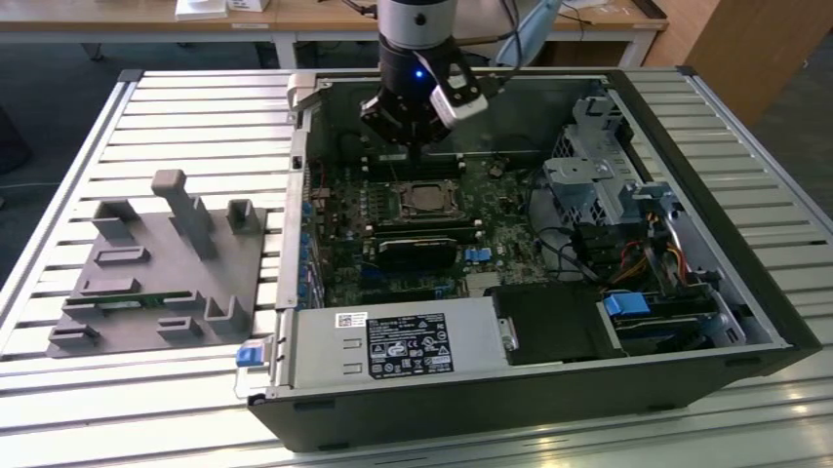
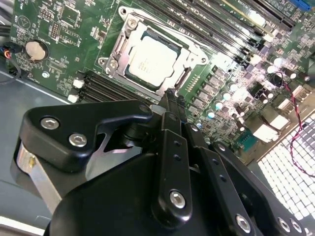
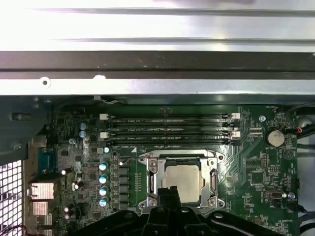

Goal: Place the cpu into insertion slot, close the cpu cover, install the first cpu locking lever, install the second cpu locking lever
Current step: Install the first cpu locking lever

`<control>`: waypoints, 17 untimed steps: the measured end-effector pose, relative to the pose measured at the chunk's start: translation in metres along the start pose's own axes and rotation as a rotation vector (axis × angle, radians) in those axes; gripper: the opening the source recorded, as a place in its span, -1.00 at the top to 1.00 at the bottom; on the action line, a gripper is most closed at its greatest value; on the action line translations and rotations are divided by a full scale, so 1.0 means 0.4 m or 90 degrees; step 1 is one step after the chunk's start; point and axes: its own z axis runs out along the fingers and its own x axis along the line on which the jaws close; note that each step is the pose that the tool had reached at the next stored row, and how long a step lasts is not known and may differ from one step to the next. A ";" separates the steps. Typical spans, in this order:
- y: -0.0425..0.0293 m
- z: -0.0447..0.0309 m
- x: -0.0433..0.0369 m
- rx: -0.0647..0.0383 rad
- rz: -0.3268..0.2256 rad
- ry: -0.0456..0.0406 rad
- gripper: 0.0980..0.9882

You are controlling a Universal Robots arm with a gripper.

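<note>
The cpu (image 2: pixel 150 61), a silver-grey square chip, lies flat in the insertion slot (image 1: pixel 424 201) on the green motherboard. The cpu cover (image 2: pixel 189 49), a thin silver frame, lies down around the chip, whose face shows through the cut-out. In the first wrist view the cpu (image 3: pixel 183 179) and its cover (image 3: pixel 152 172) sit just beyond my fingers. My gripper (image 2: pixel 170 96) hovers above the near edge of the socket, its black fingers pressed together with nothing between them. In the exterior view the gripper (image 1: pixel 409 156) hangs over the board just behind the socket. I cannot make out how the locking levers stand.
Long memory slots (image 3: pixel 167 130) run beside the socket, with the metal case wall (image 3: pixel 147 64) beyond them. A black rectangular block (image 1: pixel 416 252) sits in front of the socket. A drive cage (image 1: pixel 586 185) and cables fill the exterior view's right; a grey fixture (image 1: pixel 163 263) lies outside the case on the left.
</note>
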 end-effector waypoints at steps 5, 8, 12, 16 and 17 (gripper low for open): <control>0.002 0.000 0.016 0.000 0.000 0.0000 0.98; 0.003 0.000 0.020 0.000 0.000 0.0000 0.98; 0.003 0.000 0.023 0.000 0.000 0.0000 0.98; 0.003 0.002 0.037 0.000 0.000 0.0000 0.98; 0.003 0.002 0.040 0.000 0.000 0.0000 0.98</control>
